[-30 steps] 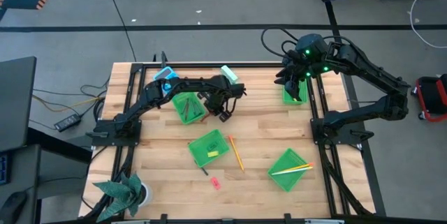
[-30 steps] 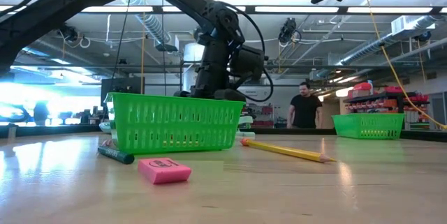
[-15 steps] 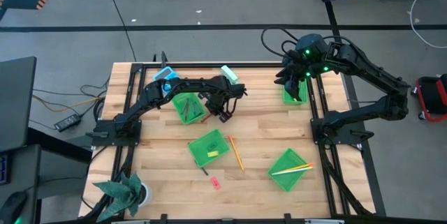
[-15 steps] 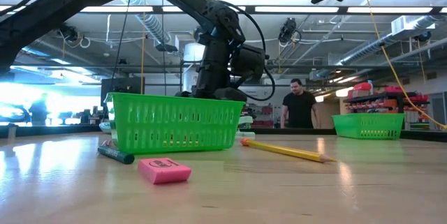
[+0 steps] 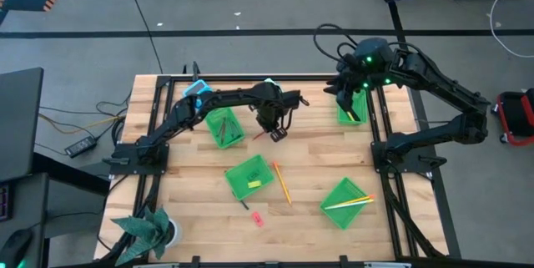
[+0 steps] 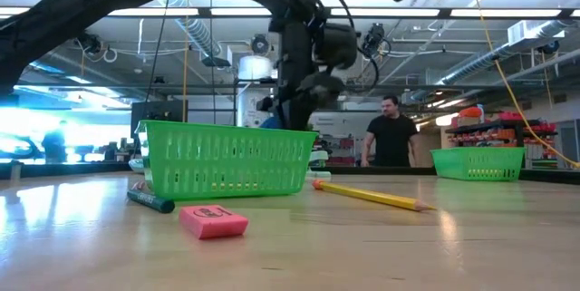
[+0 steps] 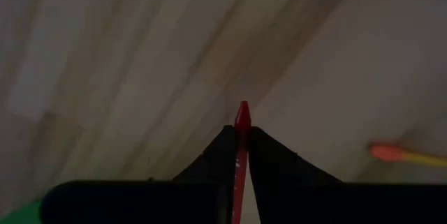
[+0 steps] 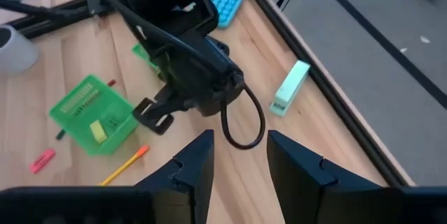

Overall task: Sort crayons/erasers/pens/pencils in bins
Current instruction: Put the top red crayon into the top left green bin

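At the far left of the wooden table (image 5: 200, 164) a blue calculator (image 5: 197, 90) sits by the back edge, and just in front of it stands the first green bin (image 5: 224, 127), tilted a little. The left gripper (image 5: 274, 131) hangs over bare wood just right of that bin, its 2 fingers (image 7: 269, 160) pinched together on a red crayon (image 7: 240, 147) whose pointed tip sticks out past them, clear of the tabletop. Behind it, near the back rail, lies a teal-and-white block (image 8: 290, 88). Toward the front, the second bin (image 5: 249, 177) holds a small yellow eraser (image 8: 97, 132); a dark crayon (image 6: 149, 202) lies just beside its front corner, and a pink eraser (image 6: 213, 221) rests a bit nearer the front edge. An orange-and-yellow pencil (image 5: 281, 183) lies on the wood right beside that bin, running front to back. Further right, the third bin (image 5: 346, 202) has pale and yellow pencils laid across it, their ends poking over its rim. At the back right, the right gripper (image 5: 350, 93) hovers above the fourth bin (image 5: 351, 111), its fingers (image 8: 192, 162) standing apart with nothing between them. Beyond the table, a person (image 6: 391, 132) in a dark shirt stands in the room.
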